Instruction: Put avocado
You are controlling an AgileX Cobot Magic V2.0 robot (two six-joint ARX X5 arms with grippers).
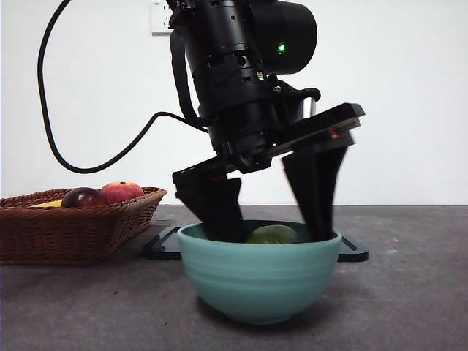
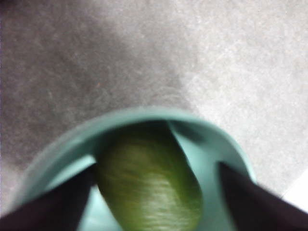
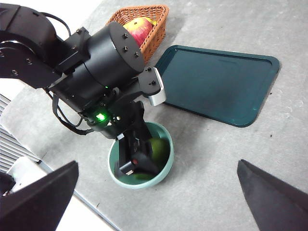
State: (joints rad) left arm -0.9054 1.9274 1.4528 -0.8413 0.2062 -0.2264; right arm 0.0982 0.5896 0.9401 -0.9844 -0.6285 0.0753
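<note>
Release looks like the step in hand: the left gripper reaches into the teal bowl, jaws spread wide with the avocado lying loose between them. Next it likely needs a straight lift clear of the rim, while the right gripper waits open above the table.

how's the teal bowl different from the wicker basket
The bowl is smooth, round and pale teal; the basket is woven, brown and squarer, with sloping sides. The bowl holds only the avocado, with the left end effector reaching inside it, jaws open; the basket holds a red-orange fruit and a dark maroon fruit, with no arm near. Both sit on the grey table.
</note>
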